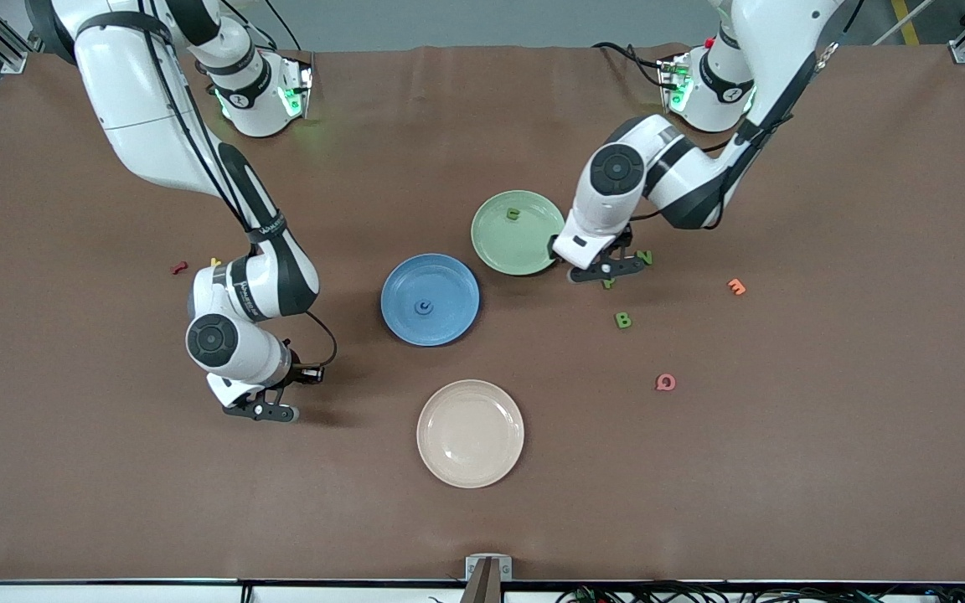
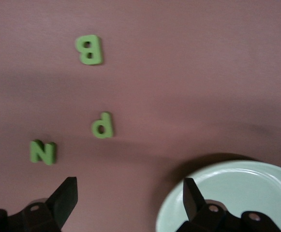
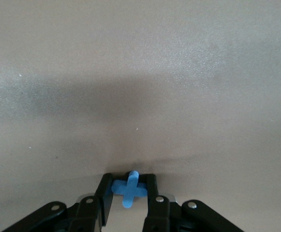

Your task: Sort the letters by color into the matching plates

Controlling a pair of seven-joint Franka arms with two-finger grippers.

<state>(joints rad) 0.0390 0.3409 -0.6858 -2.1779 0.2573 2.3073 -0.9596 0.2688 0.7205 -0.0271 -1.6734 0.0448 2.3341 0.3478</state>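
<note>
My right gripper (image 3: 129, 189) is low over bare table toward the right arm's end, its fingers (image 3: 104, 193) clamped on a blue letter (image 3: 129, 189) shaped like a cross. In the front view the same gripper (image 1: 263, 410) hangs well apart from the blue plate (image 1: 403, 289), and the letter it holds is hidden there.

My left gripper (image 2: 129, 195) is spread wide and holds nothing. It is well above the table just beside the green plate (image 2: 237, 188), with one finger over the plate's rim. In the front view this gripper (image 1: 604, 270) sits at the rim of the green plate (image 1: 495, 243) on the side toward the left arm's end.

Green letters: N (image 2: 43, 152), P (image 2: 102, 125) and B (image 2: 89, 49) lie flat on the table beside the green plate, apart from one another. In the front view, N (image 1: 644, 257) and B (image 1: 623, 320) show clearly, B being nearer the camera. A fourth green letter (image 1: 513, 213) lies in the green plate.

One blue letter (image 1: 424, 307) lies in the middle of the blue plate.

Other items: a beige plate (image 1: 470, 433), nearest the camera; an orange letter (image 1: 736, 287) and a pink letter (image 1: 665, 383) toward the left arm's end; a red letter (image 1: 178, 268) and a yellow letter (image 1: 215, 262) toward the right arm's end.
</note>
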